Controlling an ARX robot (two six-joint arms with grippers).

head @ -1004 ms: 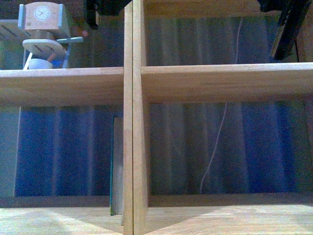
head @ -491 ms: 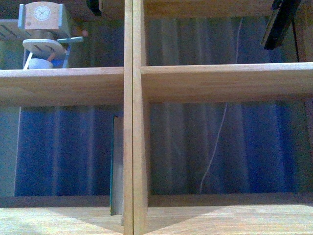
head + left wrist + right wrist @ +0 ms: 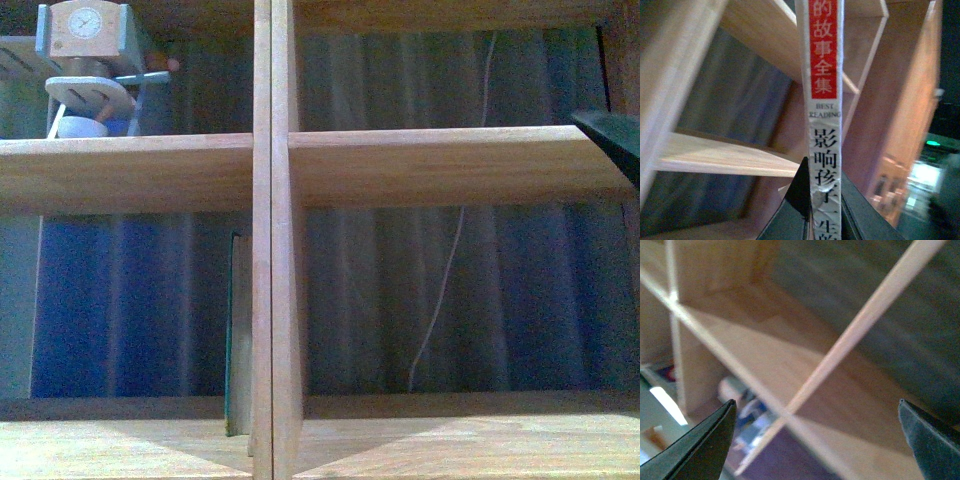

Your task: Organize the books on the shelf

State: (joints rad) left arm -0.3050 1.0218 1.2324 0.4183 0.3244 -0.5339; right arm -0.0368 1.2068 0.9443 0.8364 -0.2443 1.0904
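Observation:
The light-wood shelf (image 3: pixel 420 165) fills the front view, with a central upright and open compartments. The dark teal book (image 3: pixel 238 335) stands upright in the lower left compartment, against the central upright. My left gripper (image 3: pixel 824 200) is shut on the pale white-green book (image 3: pixel 825 100), whose red-topped spine with Chinese characters faces the left wrist camera, in front of shelf boards (image 3: pixel 725 155). My right gripper (image 3: pixel 817 412) is open and empty, its jaws wide apart before a shelf board (image 3: pixel 790 365). A dark tip of the right arm (image 3: pixel 612 140) shows at the front view's right edge.
A small pale toy with a clock (image 3: pixel 85 30) face and a round tray stands in the upper left compartment. Blue-grey curtains (image 3: pixel 480 290) and a thin white cord (image 3: pixel 440 300) hang behind the open-backed shelf.
The dark arm parts at the top left have left the front view. The right arm's dark part has moved from the top right down to the right edge.

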